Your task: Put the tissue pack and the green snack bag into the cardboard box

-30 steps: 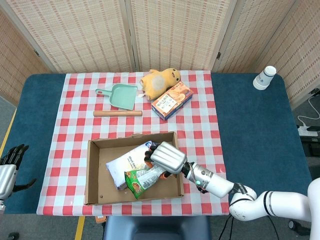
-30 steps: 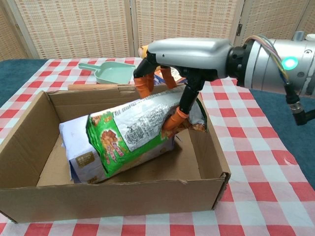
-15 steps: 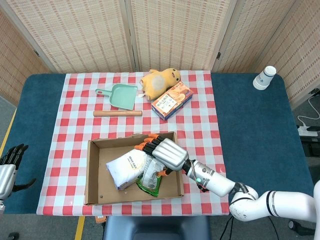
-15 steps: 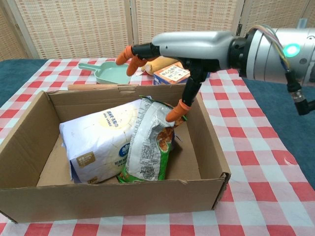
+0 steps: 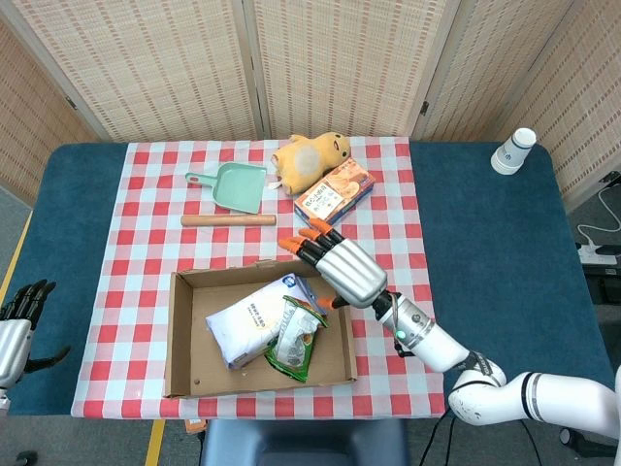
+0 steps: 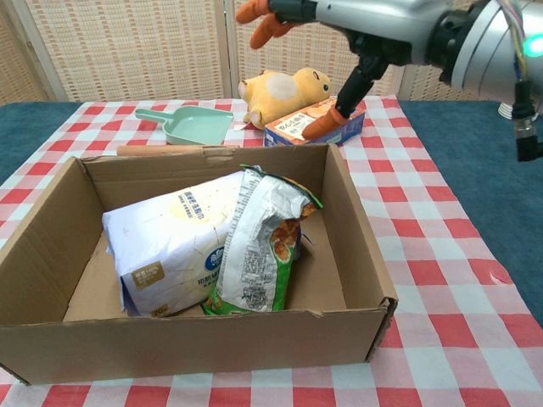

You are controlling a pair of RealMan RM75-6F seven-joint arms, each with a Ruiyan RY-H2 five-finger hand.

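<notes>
— Woven screens (image 5: 320, 58) behind, a blue table (image 5: 485, 243) with a red checked cloth (image 5: 388, 223) over the middle, and the cardboard box (image 5: 179, 335) at the near edge. Where are the two packs?

— Both inside it. The tissue pack (image 6: 170, 242) lies on the floor of the box, long side running from the near left corner toward the far right. The green snack bag (image 6: 259, 246) leans on end against its right side, touching it, top edge up near the rim.

— And the right hand (image 5: 340, 270)?

— Above the box's far right corner, up and away from the bag. Nothing in it; the fingers (image 6: 263, 15) are spread, orange tips pointing toward the plush toy (image 6: 280, 91) and the snack carton (image 6: 314, 123). Palm faces down, forearm sloping back to the robot's right.

— So the bag lies below and to the near left of that hand?

— Yes, and that hand is much the nearer. The left hand (image 5: 24, 306) hangs off the table's left edge, well apart from everything; it looks empty, though it's too small and dark there to say how the fingers sit.

— Anything left to do?

— I'd judge not much; both packs look settled inside.
</notes>
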